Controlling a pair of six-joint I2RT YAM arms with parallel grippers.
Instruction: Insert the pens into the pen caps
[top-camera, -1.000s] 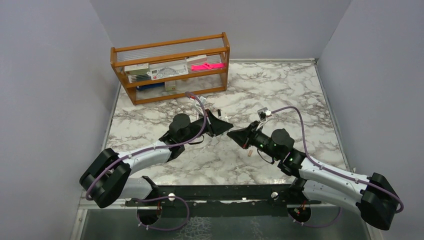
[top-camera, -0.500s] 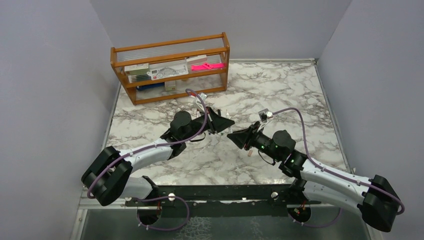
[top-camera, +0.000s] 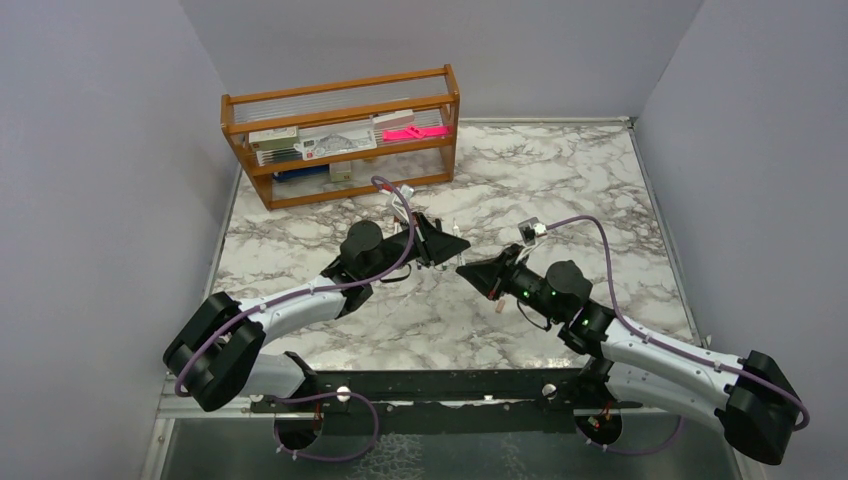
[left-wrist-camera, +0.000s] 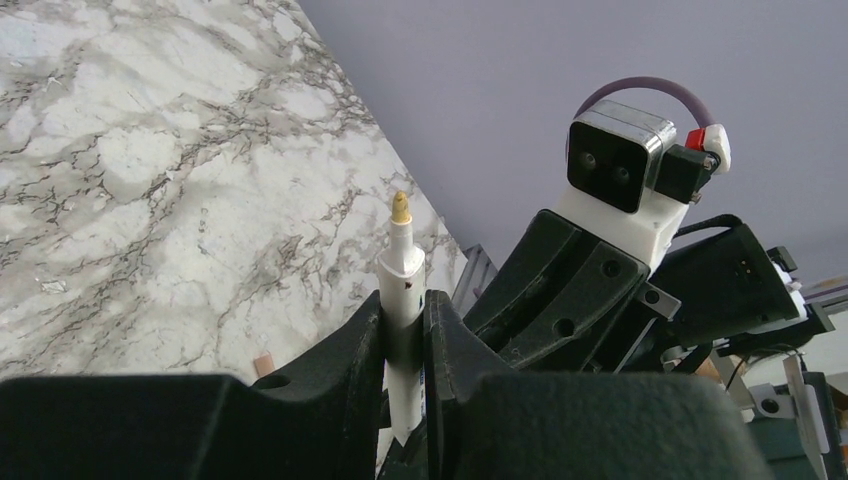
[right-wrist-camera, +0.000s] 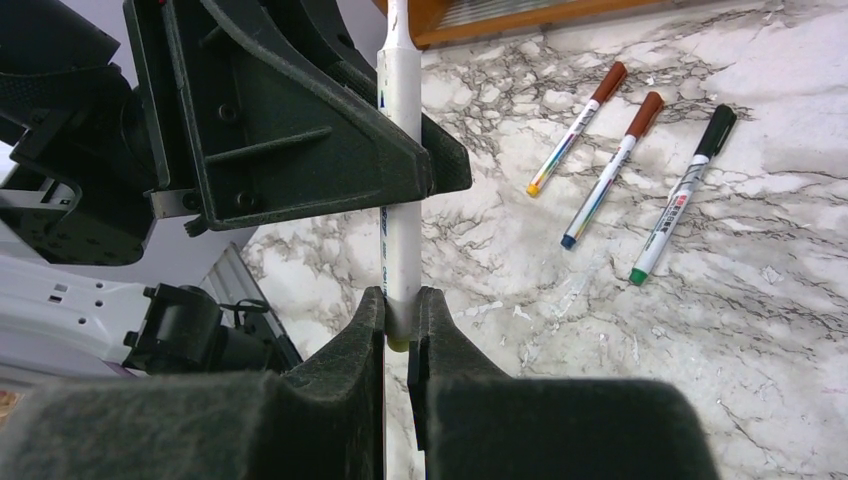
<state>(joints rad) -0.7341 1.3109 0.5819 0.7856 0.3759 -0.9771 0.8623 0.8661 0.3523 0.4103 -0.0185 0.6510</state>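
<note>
Gripping white pen (left-wrist-camera: 401, 262) in left tool (left-wrist-camera: 405, 318), its rear end between fingers of right tool (right-wrist-camera: 400, 305), that grip unclear

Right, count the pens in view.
4. Two brown-capped pens and a black-capped pen lie side by side on the marble table; an uncapped pen is gripped in the left hand. More may be hidden.

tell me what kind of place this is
Probably a robot test cell: a marble-look table boxed in by plain grey walls, a left arm and right arm bolted at its near edge, a wooden rack of stationery.
</note>
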